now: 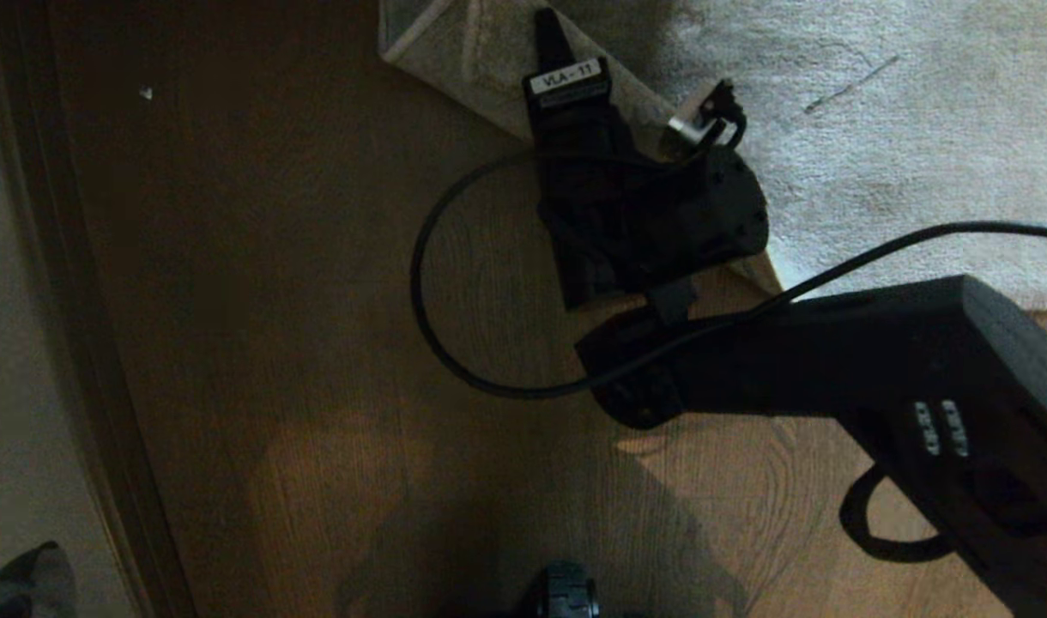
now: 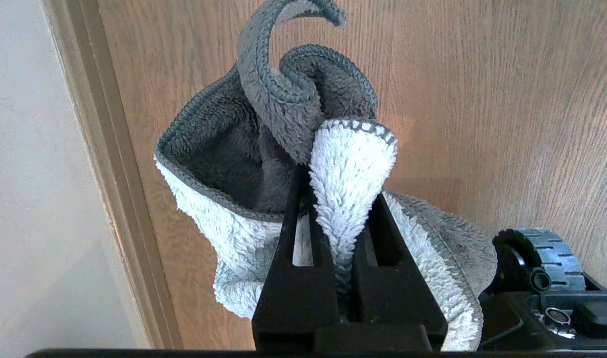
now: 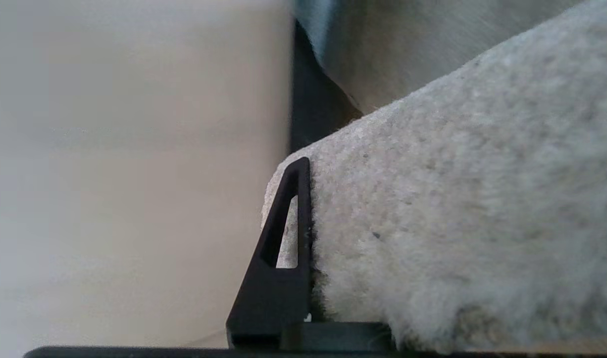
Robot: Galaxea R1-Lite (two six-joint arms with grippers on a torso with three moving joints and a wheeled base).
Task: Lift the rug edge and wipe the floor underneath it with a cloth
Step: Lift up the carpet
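The grey-beige rug [image 1: 875, 154] fills the upper right of the head view. Its corner is folded up, so the pale underside [image 1: 472, 51] of the rug edge shows. My right gripper [image 1: 547, 30] is shut on that rug edge. In the right wrist view, one black finger [image 3: 283, 238] presses against the rug pile [image 3: 457, 199] and the other finger is hidden behind it. Brown wood floor [image 1: 317, 300] lies bare beside the lifted corner. My left gripper [image 2: 341, 199], raised higher than my right, is shut on a fluffy grey and white cloth [image 2: 278, 99] above the floor [image 2: 482, 99].
A dark baseboard [image 1: 77, 300] and a pale wall [image 1: 9, 343] run along the left. The right arm's black cable [image 1: 420, 283] loops over the floor. A wheel of my base [image 1: 562, 592] shows at the bottom edge. A small white speck [image 1: 146, 93] lies on the floor.
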